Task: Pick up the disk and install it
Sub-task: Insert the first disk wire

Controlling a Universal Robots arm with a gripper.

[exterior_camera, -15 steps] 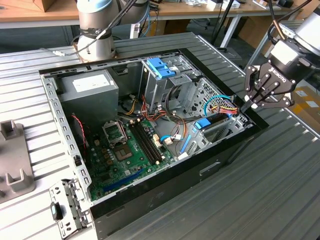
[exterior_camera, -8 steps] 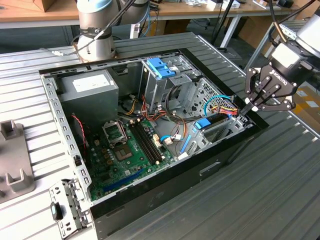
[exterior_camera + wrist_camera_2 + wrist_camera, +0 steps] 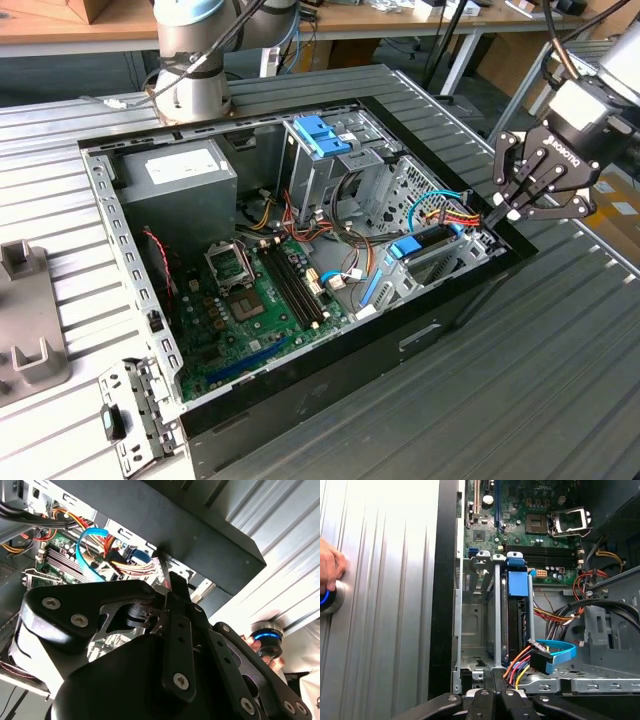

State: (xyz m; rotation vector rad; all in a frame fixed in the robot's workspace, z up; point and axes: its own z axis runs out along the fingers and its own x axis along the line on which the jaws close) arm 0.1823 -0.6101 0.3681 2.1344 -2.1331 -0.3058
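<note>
We see the black, matte end effector (image 3: 497, 213) clenched at the exterior view's right, its tips beside the seated blue-tabbed, flat rectangular disk (image 3: 420, 243) in the ribbed metal cage (image 3: 492, 650).

bench (image 3: 560, 380): ribbed grey metal, dull sheen
computer case (image 3: 330, 385): matt black outer wall, bare grey sheet metal inside
disk (image 3: 428, 241): dark glossy body, bright blue plastic end tab
drive cage (image 3: 492, 620): bare grey metal, smooth, perforated wall
motherboard (image 3: 255, 310): green circuit board, slight gloss
gripper (image 3: 512, 212): black matt plastic-looking links, silver screw heads
cable (image 3: 560, 655): flat blue plastic, glossy
power supply (image 3: 175, 185): grey painted metal, matt
</note>
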